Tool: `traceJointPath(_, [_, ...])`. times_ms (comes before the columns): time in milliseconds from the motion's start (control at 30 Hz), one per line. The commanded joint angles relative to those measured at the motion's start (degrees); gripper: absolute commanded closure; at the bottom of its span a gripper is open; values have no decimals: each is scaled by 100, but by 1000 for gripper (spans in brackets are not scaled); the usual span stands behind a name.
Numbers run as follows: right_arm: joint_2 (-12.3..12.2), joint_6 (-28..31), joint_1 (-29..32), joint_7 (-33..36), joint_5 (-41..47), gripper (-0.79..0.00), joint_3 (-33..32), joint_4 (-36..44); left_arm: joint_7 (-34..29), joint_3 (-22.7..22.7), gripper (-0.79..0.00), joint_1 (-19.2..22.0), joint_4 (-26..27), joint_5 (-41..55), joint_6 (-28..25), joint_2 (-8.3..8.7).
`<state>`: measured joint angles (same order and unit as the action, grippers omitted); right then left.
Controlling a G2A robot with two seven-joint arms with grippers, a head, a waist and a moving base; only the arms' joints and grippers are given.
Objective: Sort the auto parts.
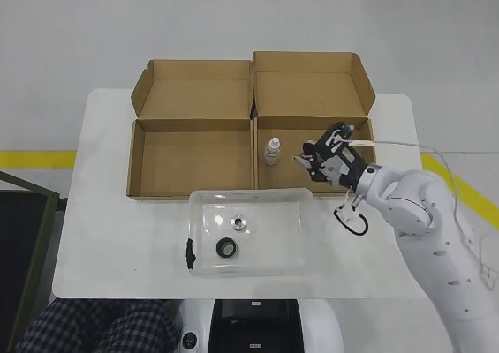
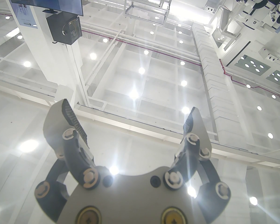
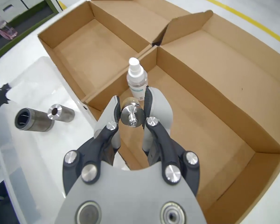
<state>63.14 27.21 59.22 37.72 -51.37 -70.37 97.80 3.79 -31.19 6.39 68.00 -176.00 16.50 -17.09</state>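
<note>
Over box [image 3: 200, 117], beside bottle [image 3: 136, 78], right gripper [image 3: 132, 99] clamps fitting [image 3: 131, 115].

Top view looks straight down on the whole counter [image 1: 99, 256]. Left wrist view faces the ceiling [image 2: 154, 75] past the left pincer [image 2: 128, 105]. Right wrist view, close behind the right pincer [image 3: 132, 94], slants down on the cardboard boxes [image 3: 182, 71] and clear tray [image 3: 49, 152], which the top view shares
</note>
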Motion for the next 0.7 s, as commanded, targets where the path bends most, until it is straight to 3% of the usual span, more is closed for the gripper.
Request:
traceJointPath(0, [20, -207, -164, 32, -191, 0, 95, -218, 0, 0, -785, 0, 0, 0, 0, 0])
traceJointPath(300, [221, -479, -908, 69, -482, 0, 959, -1189, 0, 0, -785, 0, 0, 0, 0, 0])
traceJointPath(667, [407, -506, -1381, 205, -772, 0, 1612, -1772, 0, 0, -785, 0, 0, 0, 0, 0])
